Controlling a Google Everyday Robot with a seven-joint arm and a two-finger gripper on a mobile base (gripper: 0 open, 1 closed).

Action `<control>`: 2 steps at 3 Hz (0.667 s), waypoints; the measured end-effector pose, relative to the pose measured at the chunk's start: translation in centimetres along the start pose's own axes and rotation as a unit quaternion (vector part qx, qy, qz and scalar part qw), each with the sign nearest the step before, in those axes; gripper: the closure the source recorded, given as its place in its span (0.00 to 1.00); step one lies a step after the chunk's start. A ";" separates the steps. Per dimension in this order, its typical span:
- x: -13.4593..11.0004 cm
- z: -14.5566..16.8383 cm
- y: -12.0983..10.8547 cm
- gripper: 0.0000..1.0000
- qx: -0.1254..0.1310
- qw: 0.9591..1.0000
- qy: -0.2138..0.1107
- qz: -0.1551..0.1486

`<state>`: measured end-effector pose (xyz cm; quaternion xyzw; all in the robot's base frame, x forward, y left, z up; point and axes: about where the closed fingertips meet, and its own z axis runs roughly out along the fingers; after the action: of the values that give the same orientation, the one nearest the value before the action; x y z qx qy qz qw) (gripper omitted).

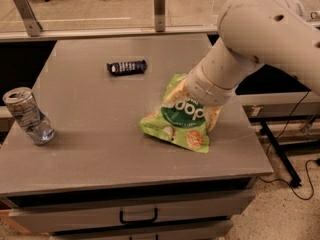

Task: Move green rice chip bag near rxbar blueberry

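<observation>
The green rice chip bag [179, 124] lies on the grey table [95, 139], right of centre, with its dark green circle and white lettering facing up. My gripper [193, 109] is lowered onto the bag's upper end. Its cream fingers [172, 93] stand apart on either side of the bag's top, and the wrist hides that end of the bag. The rxbar blueberry [127, 67] is a small dark bar with white lettering. It lies flat on the table up and to the left of the bag, well apart from it.
A silver can [29, 116] stands tilted near the table's left edge. A glass rail with metal posts [159, 4] runs along the back. A drawer with a handle [138, 217] is under the front edge. The table's right edge is close to the bag.
</observation>
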<state>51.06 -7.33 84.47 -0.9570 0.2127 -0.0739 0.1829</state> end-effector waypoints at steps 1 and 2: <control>0.2 0.5 -0.8 0.62 -0.001 1.000 0.001 0.001; 0.2 0.4 -0.9 0.87 -0.001 1.000 0.001 0.001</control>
<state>51.68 -6.57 84.49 -0.9570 0.2138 -0.0746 0.1816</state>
